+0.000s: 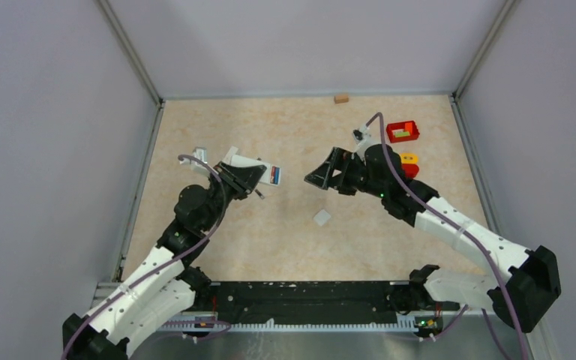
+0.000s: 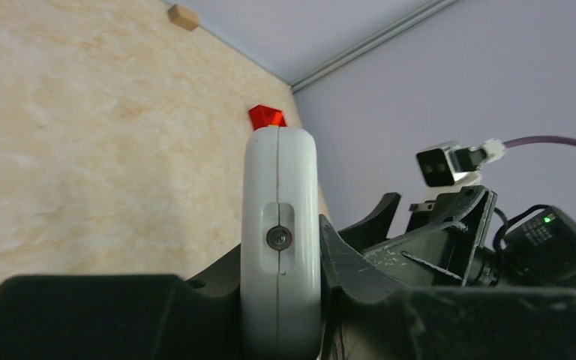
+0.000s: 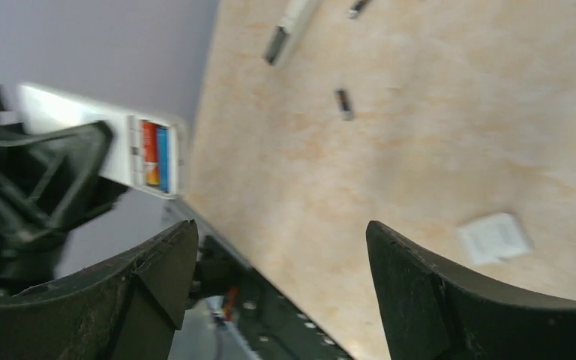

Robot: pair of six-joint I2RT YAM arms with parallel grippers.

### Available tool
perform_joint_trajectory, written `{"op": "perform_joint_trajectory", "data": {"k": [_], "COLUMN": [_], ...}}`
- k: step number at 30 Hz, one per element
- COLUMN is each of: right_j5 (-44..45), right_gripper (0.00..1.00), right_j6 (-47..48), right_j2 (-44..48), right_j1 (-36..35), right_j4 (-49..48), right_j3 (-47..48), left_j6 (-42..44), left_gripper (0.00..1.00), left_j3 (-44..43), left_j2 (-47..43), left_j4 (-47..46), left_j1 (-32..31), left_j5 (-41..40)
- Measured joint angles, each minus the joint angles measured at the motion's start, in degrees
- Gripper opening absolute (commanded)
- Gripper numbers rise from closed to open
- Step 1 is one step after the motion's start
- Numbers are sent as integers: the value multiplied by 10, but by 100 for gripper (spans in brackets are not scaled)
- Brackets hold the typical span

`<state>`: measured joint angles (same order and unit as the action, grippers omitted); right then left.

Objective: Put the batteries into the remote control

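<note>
White remote control [image 2: 280,225], beige table [image 1: 285,247] veined like marble.
The batteries [image 3: 155,154] were red-orange and blue; the bin [image 1: 403,132] was bright red, the small block [image 1: 340,98] tan, the square piece [image 1: 322,217] white, the walls [image 1: 45,150] pale lilac-grey.

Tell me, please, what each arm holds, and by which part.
The left jaws clamp the small white oblong remote control mid-body; the right jaws hold nothing.

- remote control [image 2: 280,187]: smooth wht plastic, slight sheen, w/ sm. metal screw [image 2: 278,238]
- right gripper [image 3: 281,240]: matt blk plastic, grainy
- table [image 1: 292,135]: matt beige, marble-look top
- red bin [image 1: 403,132]: glossy plastic
</note>
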<state>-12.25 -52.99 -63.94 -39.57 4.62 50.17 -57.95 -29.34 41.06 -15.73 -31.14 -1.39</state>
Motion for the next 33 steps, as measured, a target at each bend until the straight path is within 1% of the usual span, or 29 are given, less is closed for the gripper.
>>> {"op": "perform_joint_trajectory", "data": {"k": [3,5,7,9,11,16,21,28,33], "right_j5": [50,70,90,103,111,118,125,143,154], "right_gripper": [71,65,54,45,41,37,33,32,30], "right_j6": [103,144,171,174,158,65,-17,-90,-125], "right_j2": [-7,-23,-49,-78,-105,-168,-221,-292,-333], "right_j1": [0,-1,-6,-9,-11,-20,-31,-32,-32], "right_j4": [96,143,180,205,219,212,201,211,259], "right_j3": [10,10,9,9,9,10,21,79,142], "left_j6": [37,57,71,81,89,98,97,95,94], "left_gripper": [0,0,0,0,0,0,0,0,0], "left_j3": [1,4,7,8,10,21,37,69,92], "left_j2": [-30,-54,-74,-88,-97,-110,-116,-120,-121], "left_j4": [66,105,138,164,186,212,216,205,170], "left_j1": [0,0,0,0,0,0,0,0,0], "left_j5": [-21,-46,-71,-93,-116,-147,-156,-156,-155]}}
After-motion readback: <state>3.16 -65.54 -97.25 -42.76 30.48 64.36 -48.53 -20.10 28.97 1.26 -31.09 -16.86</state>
